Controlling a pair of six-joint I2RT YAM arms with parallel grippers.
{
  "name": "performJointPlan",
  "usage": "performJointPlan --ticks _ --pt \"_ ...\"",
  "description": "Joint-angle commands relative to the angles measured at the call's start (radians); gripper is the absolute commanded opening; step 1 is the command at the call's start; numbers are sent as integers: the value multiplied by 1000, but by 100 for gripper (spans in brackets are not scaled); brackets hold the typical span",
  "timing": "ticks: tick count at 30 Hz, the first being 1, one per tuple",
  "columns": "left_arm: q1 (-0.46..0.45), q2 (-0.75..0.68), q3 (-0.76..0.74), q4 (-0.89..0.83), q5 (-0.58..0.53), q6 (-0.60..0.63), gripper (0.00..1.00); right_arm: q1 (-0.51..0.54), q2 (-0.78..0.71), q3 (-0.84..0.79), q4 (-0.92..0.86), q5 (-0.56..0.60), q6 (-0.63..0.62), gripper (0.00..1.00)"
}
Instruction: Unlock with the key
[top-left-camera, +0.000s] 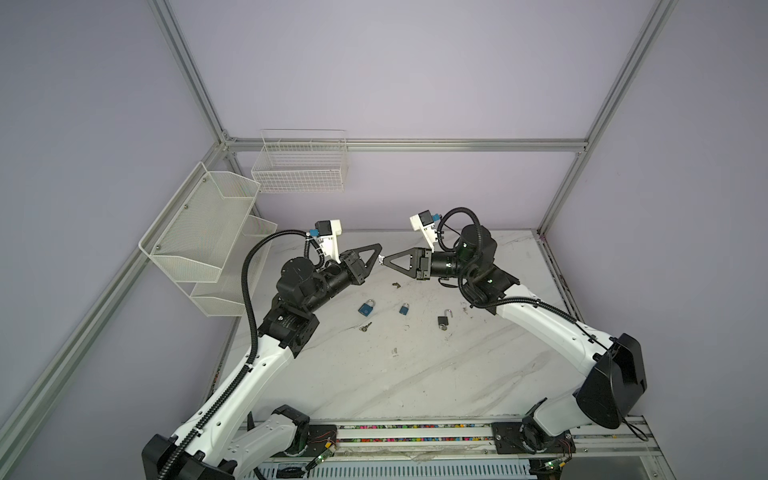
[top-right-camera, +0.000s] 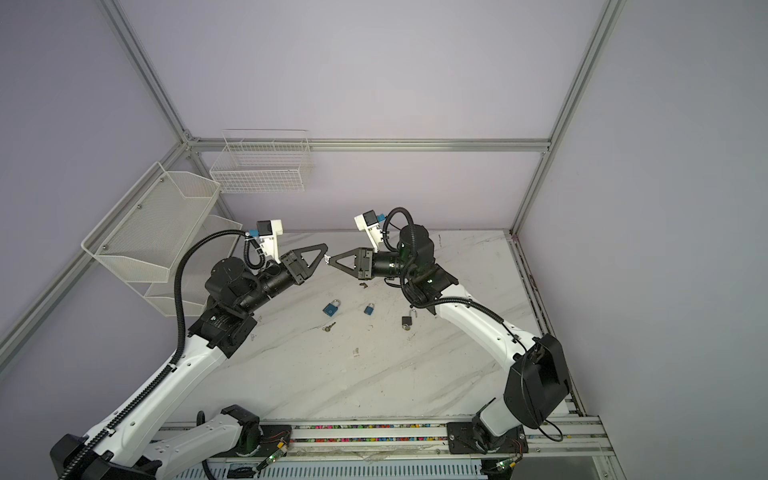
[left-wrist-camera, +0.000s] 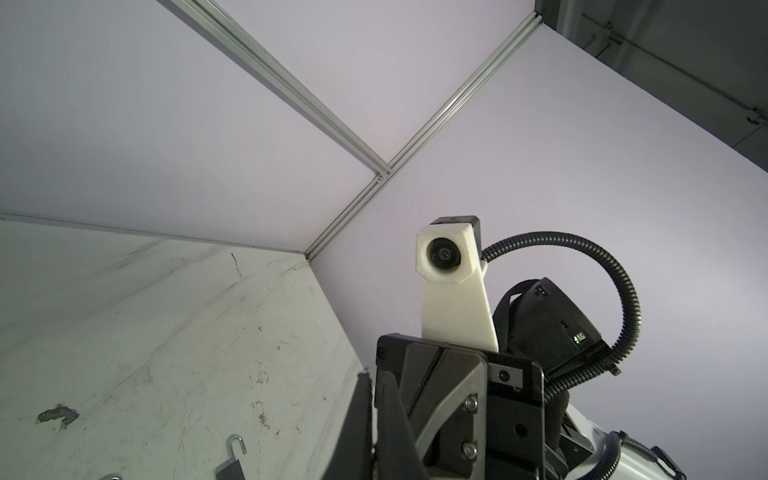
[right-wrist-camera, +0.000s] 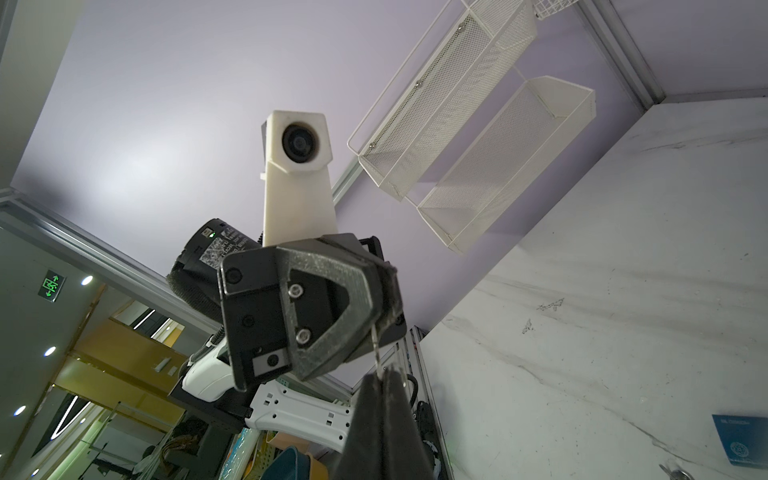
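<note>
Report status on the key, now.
Left end effector and right end effector both shut on key, midair. Black padlock lies open on table, untouched. Nothing blocks the end effectors.

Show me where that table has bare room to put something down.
Nearly bare: the wide front stretch of table, between the front key and the rail. Crowded: the middle, around the big blue padlock, small blue padlock, black padlock and rear key.

Marble table (top-left-camera: 374, 386) holds large blue padlock (top-left-camera: 365, 308), smaller blue padlock (top-left-camera: 404, 308), black padlock (top-left-camera: 443, 321), loose key (top-left-camera: 365, 327).
</note>
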Motion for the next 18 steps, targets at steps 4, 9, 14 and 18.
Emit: performJointPlan --ticks 4,9,14,18 --pt "7 1 76 -7 17 71 0 0 -8 35 41 -6 -12 15" --pt "7 1 70 32 32 91 0 0 -2 20 81 -15 12 29" --pt "7 8 71 52 42 88 0 0 13 3 132 -28 47 33" --pt "7 12 72 69 50 83 0 0 24 2 133 -30 45 34"
